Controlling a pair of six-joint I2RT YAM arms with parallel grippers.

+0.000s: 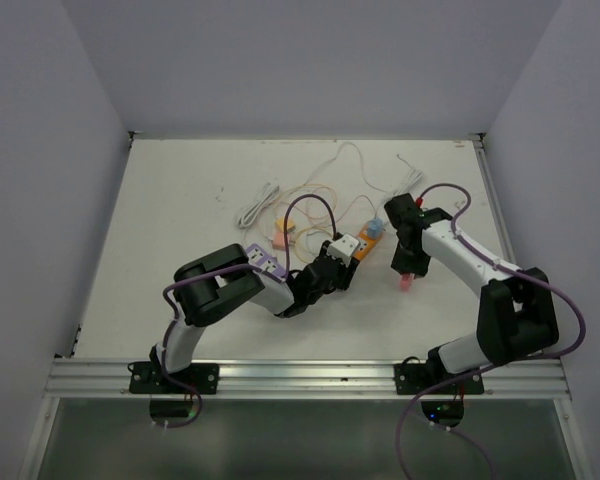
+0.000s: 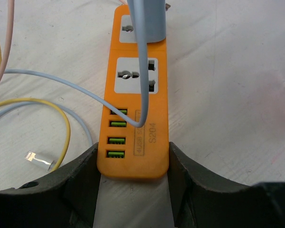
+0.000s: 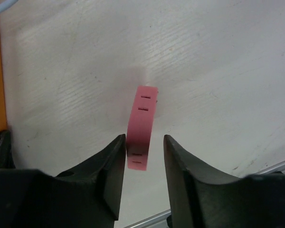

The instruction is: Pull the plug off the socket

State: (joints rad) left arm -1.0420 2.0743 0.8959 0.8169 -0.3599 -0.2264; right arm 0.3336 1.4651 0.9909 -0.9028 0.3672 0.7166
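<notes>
left fingers (image 2: 80, 183) clamp orange socket (image 2: 156, 156); right fingers (image 3: 104, 178) flank pink plug (image 3: 141, 128).

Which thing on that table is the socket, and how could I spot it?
Start at the middle of the white table. There the left pincer grips one end of the orange power strip. Unlike the loose cables around it and the small pink block nearby, it is a flat orange bar with white sockets and green ports.
</notes>
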